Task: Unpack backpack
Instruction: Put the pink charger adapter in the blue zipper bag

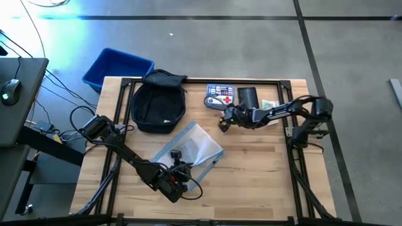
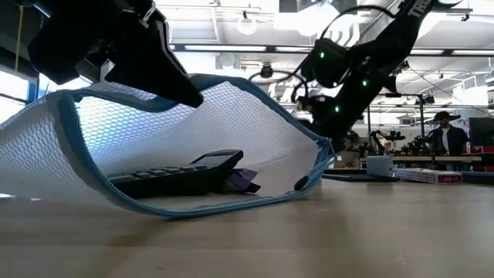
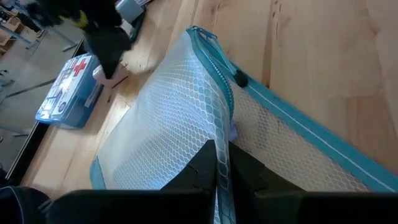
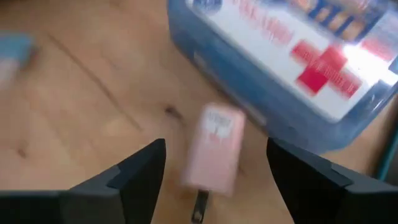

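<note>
backpack (image 1: 158,105) lies at the table's far left, beside the blue bin (image 1: 117,68), no arm on it. left gripper (image 1: 176,177) is clenched on the mesh pouch (image 1: 191,149) edge; a tug could spill the dark device inside. right gripper (image 4: 214,180), jaws apart, hovers over a pink item (image 4: 216,147) beside the first-aid kit (image 1: 220,96); it may get nudged. kit: red cross, lettering unreadable.
</note>
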Tool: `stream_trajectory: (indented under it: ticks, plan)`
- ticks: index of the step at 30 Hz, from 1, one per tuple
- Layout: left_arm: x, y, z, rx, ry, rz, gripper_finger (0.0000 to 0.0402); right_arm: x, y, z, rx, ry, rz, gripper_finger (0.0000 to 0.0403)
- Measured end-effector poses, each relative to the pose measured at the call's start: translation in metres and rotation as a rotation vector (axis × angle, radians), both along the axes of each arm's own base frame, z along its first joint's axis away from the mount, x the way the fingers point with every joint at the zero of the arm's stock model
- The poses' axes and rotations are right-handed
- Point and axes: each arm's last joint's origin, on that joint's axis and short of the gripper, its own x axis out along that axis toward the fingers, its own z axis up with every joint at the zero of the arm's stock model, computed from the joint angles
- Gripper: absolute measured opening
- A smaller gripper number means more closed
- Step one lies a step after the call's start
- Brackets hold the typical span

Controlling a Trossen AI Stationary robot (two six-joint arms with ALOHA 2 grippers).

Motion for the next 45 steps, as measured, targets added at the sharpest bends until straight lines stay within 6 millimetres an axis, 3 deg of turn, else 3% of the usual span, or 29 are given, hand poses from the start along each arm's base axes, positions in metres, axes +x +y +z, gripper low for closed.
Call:
stream_trajectory:
  ticks: [6,12,17,21,26,30,32,34,39,45]
  plan:
    - [0.000,0.000,0.000,0.000,0.001,0.000,0.0000,0.001,-0.002,-0.011,-0.029,0.029,-0.042,0.0219]
    - [0.000,0.000,0.000,-0.001,0.001,-0.001,0.0000,0.002,-0.001,-0.011,-0.026,0.028,-0.024,0.0102]
    - [0.000,0.000,0.000,-0.001,0.002,-0.001,0.0000,0.008,0.014,0.005,0.017,0.026,0.109,0.0094]
    - [0.000,0.000,0.000,-0.015,-0.008,0.013,0.0000,0.016,0.052,0.034,0.088,0.002,0.304,0.0094]
    - [0.001,0.002,0.000,-0.036,-0.034,0.047,0.0000,0.017,0.134,0.057,0.123,-0.088,0.541,0.0094]
    - [0.007,0.010,0.001,-0.073,-0.086,0.114,0.0000,0.016,0.199,0.059,0.178,-0.223,0.693,0.0094]
    - [0.012,0.015,0.002,-0.103,-0.123,0.147,0.0000,0.017,0.220,0.051,0.171,-0.237,0.732,0.0094]
    - [0.018,0.020,0.004,-0.129,-0.157,0.173,0.0000,0.025,0.226,0.042,0.160,-0.221,0.704,0.0094]
    - [0.023,0.023,0.006,-0.147,-0.211,0.204,0.0000,0.060,0.215,0.017,0.171,-0.178,0.649,0.0094]
    - [0.020,0.019,0.007,-0.121,-0.216,0.196,0.0000,0.113,0.218,0.000,0.268,-0.257,0.773,0.0094]
